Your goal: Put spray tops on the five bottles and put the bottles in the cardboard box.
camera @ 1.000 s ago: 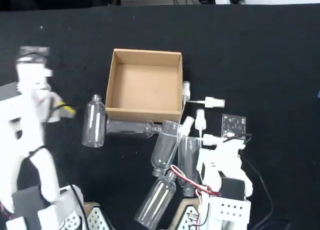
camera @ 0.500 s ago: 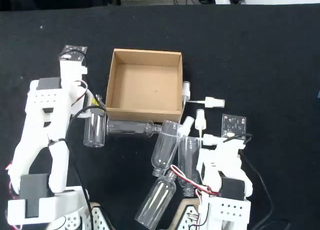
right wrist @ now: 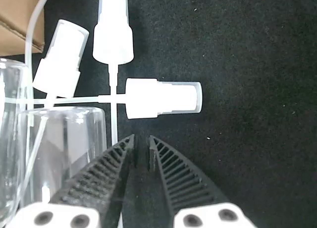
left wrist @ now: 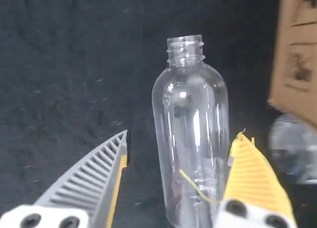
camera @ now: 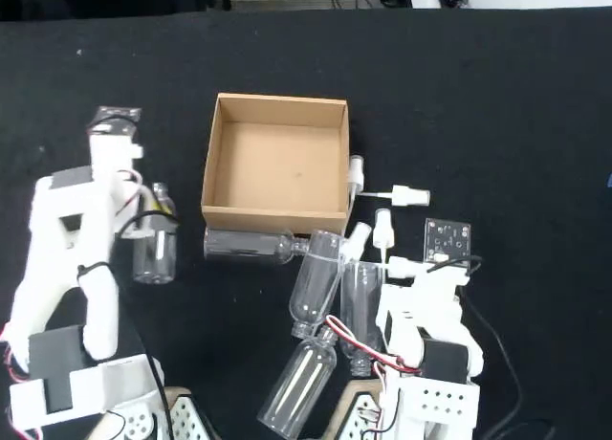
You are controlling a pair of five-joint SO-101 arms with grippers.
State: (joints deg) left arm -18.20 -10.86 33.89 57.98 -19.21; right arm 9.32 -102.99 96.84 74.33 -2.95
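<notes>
Clear plastic bottle [left wrist: 190,114] lies left of the cardboard box [camera: 275,217], between the released jaws of the left gripper [left wrist: 183,135]. Right gripper [right wrist: 141,140] jaws are clenched, empty, beside spray tops [right wrist: 163,97]. Box print is unreadable.

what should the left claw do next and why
Probably close the left claw on the uncapped bottle. The bottle lies inside the open claw, with a gap showing on one side, so it likely isn't gripped yet. It needs holding before it can go to the spray tops on the cardboard box's other side, near the right claw.
</notes>
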